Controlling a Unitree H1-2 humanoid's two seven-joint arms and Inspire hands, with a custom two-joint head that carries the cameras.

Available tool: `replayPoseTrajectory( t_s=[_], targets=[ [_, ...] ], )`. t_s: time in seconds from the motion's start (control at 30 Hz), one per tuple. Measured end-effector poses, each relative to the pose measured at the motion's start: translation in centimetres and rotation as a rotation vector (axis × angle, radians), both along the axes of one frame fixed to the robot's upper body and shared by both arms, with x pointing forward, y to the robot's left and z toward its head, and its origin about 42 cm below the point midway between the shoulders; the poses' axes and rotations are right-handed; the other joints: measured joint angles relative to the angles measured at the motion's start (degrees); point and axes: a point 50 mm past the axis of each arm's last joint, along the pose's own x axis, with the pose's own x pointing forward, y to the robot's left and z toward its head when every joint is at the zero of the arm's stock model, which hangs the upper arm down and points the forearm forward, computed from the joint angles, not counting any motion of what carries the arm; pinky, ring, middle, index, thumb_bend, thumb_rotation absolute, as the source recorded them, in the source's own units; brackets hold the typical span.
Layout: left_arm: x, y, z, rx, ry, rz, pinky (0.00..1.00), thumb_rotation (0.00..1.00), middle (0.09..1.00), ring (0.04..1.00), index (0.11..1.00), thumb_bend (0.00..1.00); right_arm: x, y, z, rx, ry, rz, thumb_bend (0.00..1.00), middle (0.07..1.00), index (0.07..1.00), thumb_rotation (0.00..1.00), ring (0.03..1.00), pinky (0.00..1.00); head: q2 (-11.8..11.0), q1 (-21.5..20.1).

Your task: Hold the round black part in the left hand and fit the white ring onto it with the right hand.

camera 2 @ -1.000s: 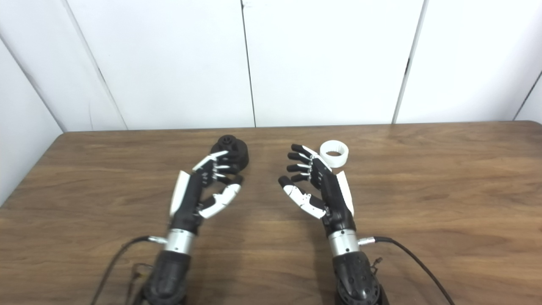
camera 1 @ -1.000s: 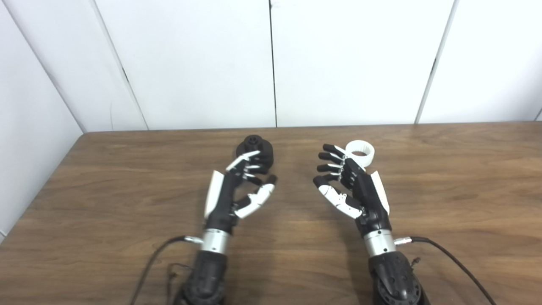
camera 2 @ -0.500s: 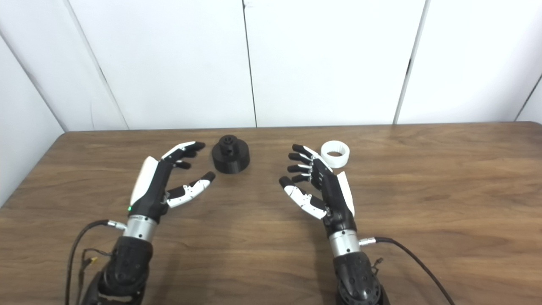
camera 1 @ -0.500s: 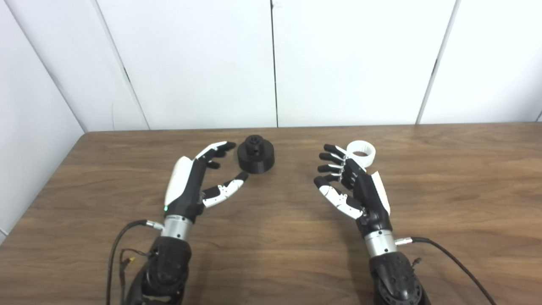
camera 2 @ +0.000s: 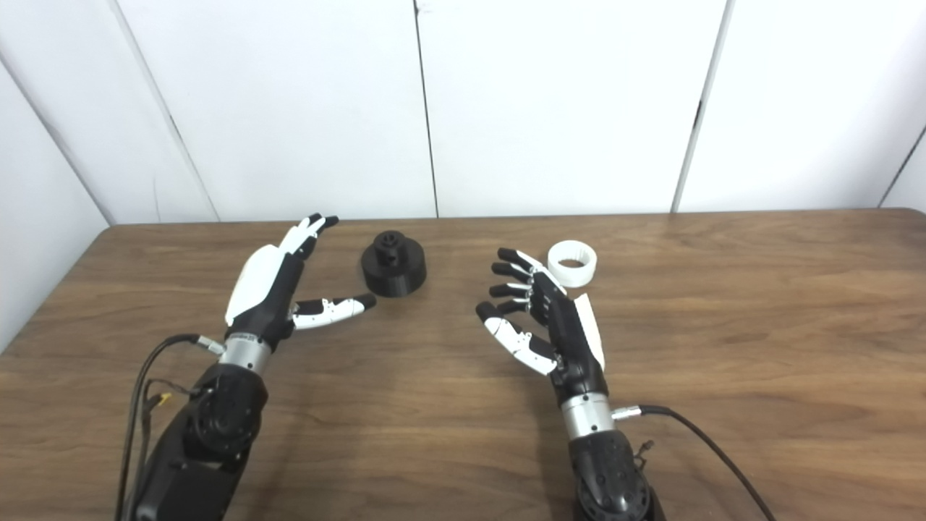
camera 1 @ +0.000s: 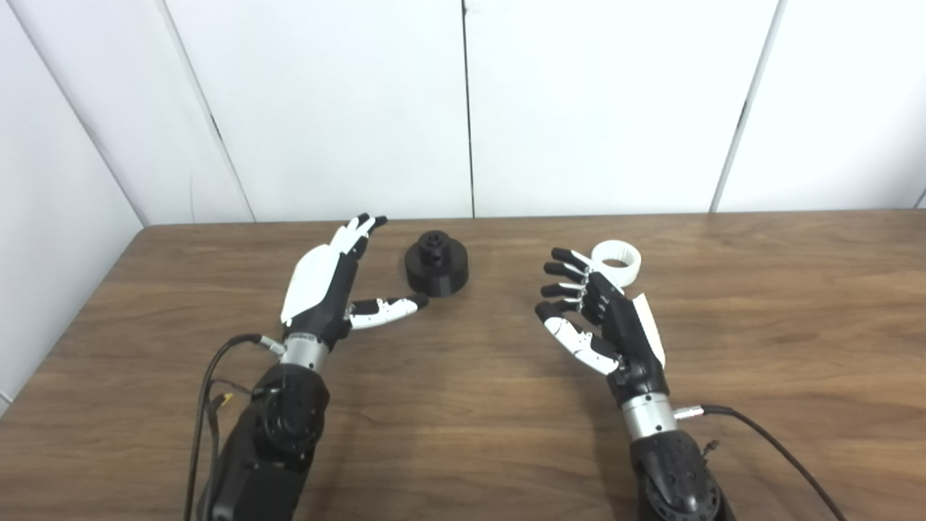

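On the table (camera 1: 796,347) before me, the round part (camera 1: 436,263) sits at about eleven o'clock, toward the far edge. My left hand (camera 1: 329,286) is just beside it at its nine o'clock, not touching, thumb reaching under its near side. The ring (camera 1: 617,261) lies at one o'clock, well apart from the part. My right hand (camera 1: 604,325) is just nearer me than the ring, at its seven o'clock.

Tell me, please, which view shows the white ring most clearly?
The right eye view: the white ring shows whole, clear of the right hand. In the left eye view the index finger's base overlaps its lower left edge.
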Motion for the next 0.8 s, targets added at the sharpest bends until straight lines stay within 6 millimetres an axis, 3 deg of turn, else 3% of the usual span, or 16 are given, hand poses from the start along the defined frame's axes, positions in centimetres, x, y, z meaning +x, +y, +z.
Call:
replayPoseTrajectory(
  t_s=[0.23,0.5,0.8],
  targets=[
    [3.0,-1.7,-0.3,0.059,0.044,-0.026,0.84,0.46,1.000,0.994,0.952,0.93,0.0,0.0,0.0,-0.008,0.009,0.003,0.55,0.779,0.823,0.40,0.669,0.57,-0.2,0.0],
    [4.8,-2.5,-2.0,0.111,0.095,-0.020,0.83,0.46,1.000,1.000,0.923,0.96,-0.1,-0.4,0.0,-0.017,0.016,0.000,0.55,0.780,0.823,0.40,0.666,0.57,-0.1,-0.1],
    [6.3,-3.2,-3.0,0.120,0.102,0.030,0.92,0.47,1.000,1.000,0.910,0.96,-0.1,-0.4,0.0,-0.020,0.020,0.000,0.56,0.781,0.823,0.42,0.663,0.57,0.0,-0.4]
  ],
)
